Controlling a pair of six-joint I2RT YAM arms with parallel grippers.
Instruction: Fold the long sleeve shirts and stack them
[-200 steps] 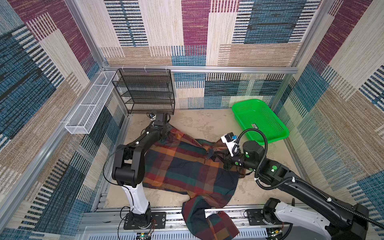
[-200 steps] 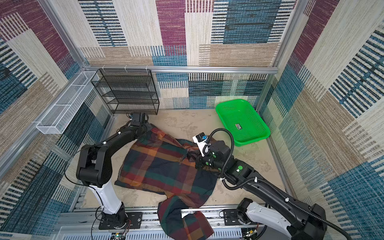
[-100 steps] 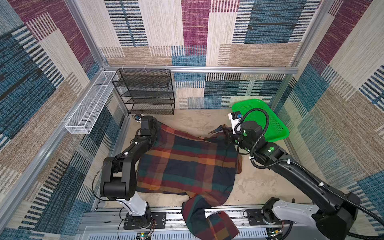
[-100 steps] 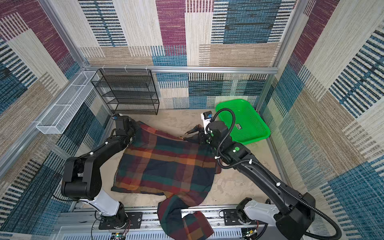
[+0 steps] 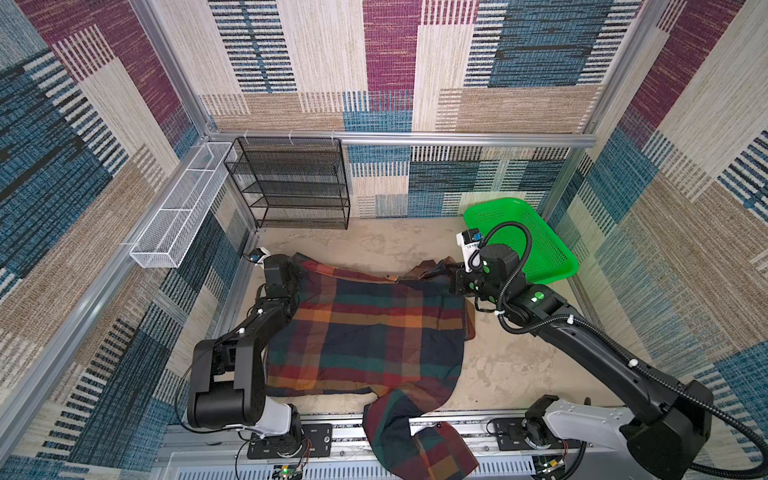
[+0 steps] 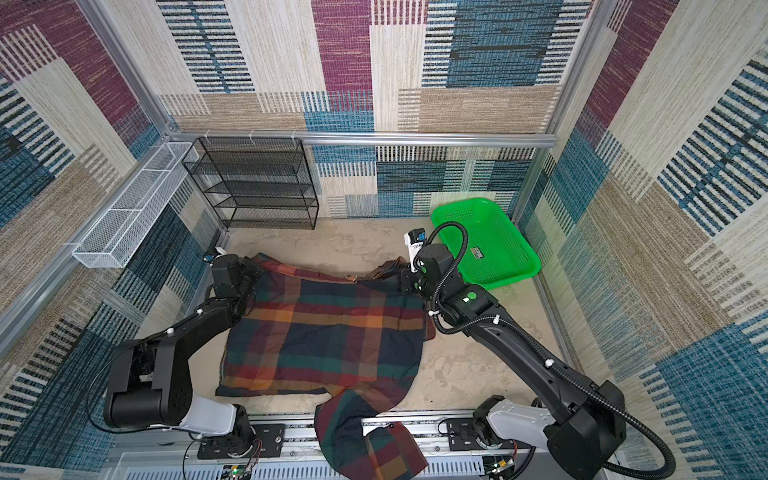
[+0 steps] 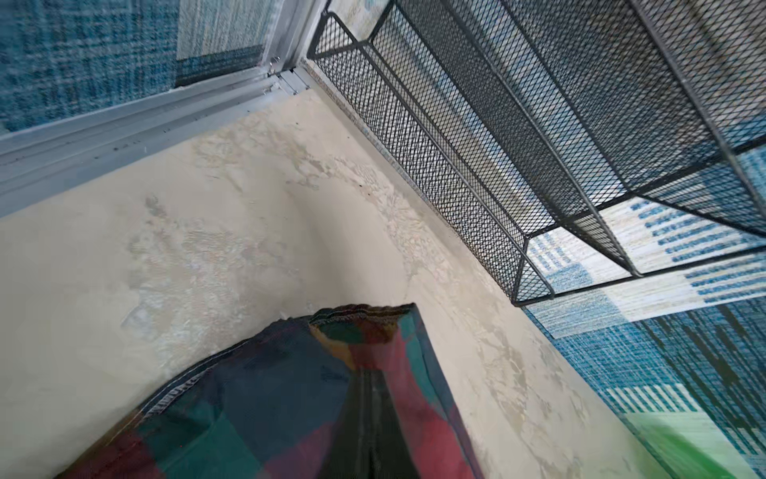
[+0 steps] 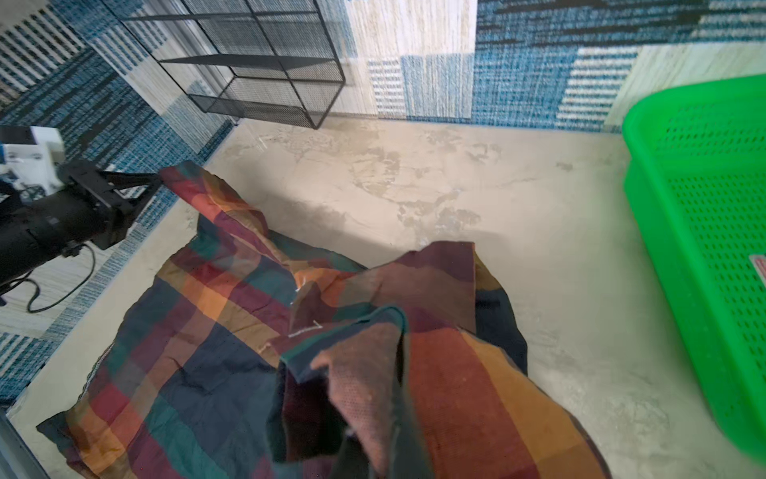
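It was a lab test cell: aluminium frame (image 5: 399, 139) hung with carpet panels (image 5: 386, 45), two robot arms (image 5: 602, 353) bolted to a rail (image 5: 345, 430).

open beige table (image 5: 374, 245) strip between the black wire-mesh shelf rack (image 5: 291, 183) and the plaid shirt (image 5: 365, 332); green perforated plastic basket (image 5: 548, 249) fills the far right corner.

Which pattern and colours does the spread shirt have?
The shirt has big checks of navy, dark green, maroon and orange. This shows best in a top view.
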